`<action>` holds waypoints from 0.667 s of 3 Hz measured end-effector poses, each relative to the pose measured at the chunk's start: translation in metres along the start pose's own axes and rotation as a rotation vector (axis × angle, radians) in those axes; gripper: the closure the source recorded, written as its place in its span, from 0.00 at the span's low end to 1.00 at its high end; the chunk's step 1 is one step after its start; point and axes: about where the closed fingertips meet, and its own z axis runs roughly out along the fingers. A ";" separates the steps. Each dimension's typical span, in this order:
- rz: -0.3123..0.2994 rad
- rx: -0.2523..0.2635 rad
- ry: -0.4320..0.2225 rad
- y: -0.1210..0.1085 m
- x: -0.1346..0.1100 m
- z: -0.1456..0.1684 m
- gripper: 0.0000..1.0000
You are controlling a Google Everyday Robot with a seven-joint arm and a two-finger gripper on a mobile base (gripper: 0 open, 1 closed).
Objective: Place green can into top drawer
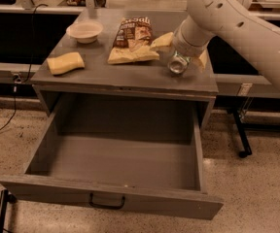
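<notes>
We see the two-finger gripper (181,56), at the end of the white robot arm (237,23), near the right edge of the grey metal table (130,76), toward its front-right corner. Its pale yellow fingers (162,41) straddle the green can (177,64), a small cylinder tilted so its silver metal end faces us (whether it touches the tabletop we cannot tell). Just left of it, a brown crinkled chip bag (132,40) lies mid-table. A shallow white bowl (84,31) sits near the back-left corner, and a yellow sponge-like block (65,63) lies by the left edge. Below the front edge the top drawer (169,205), wide grey metal, stands pulled out, with a small dark handle (107,203) centred on its front panel.
</notes>
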 end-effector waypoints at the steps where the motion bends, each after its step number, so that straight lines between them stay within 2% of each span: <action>1: -0.013 -0.037 -0.002 0.010 0.000 0.007 0.00; 2: -0.010 -0.039 0.003 0.015 -0.002 0.013 0.16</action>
